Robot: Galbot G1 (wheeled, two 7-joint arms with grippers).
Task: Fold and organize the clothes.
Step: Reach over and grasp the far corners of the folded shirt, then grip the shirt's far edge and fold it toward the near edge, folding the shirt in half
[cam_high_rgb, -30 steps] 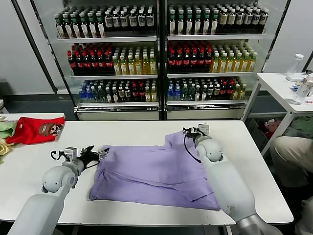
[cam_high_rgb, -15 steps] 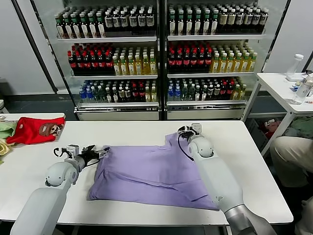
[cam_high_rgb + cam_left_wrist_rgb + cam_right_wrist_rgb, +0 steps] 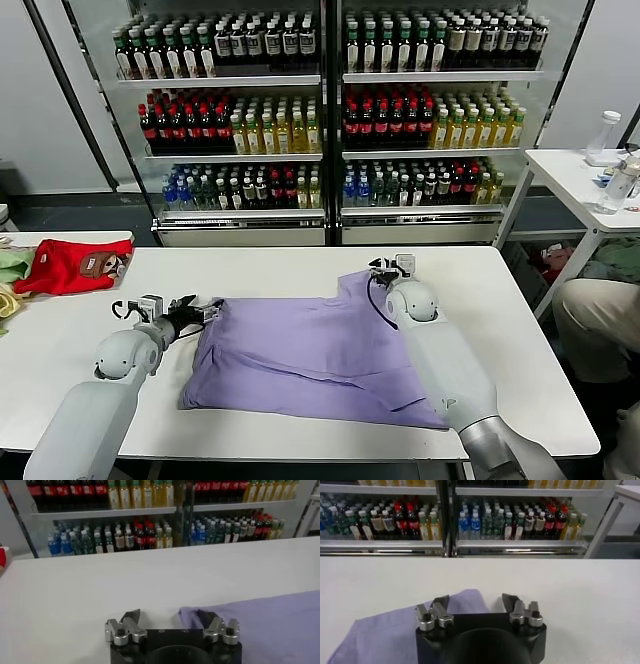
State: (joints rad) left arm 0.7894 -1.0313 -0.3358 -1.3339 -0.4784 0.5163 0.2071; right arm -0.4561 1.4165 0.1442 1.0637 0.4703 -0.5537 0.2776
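The lavender T-shirt [image 3: 310, 355] lies spread on the white table [image 3: 80, 330], plain side up, with some folds near its front edge. My left gripper [image 3: 205, 310] is open at the shirt's left corner; in the left wrist view [image 3: 170, 616] the cloth's corner [image 3: 190, 614] lies beside one finger. My right gripper [image 3: 385, 268] is open at the shirt's far right corner; in the right wrist view [image 3: 475, 600] the purple cloth [image 3: 395, 630] lies under one finger and between the jaws.
A red garment with a brown patch [image 3: 70, 265] and green and yellow cloths [image 3: 10, 270] lie at the table's far left. Drink coolers [image 3: 320, 120] stand behind. A side table with bottles [image 3: 600, 170] stands at right, with a person [image 3: 595, 310] beside it.
My right gripper shifted slightly left along the shirt's far corner, then settled. My left gripper edged a little closer to the shirt's left corner.
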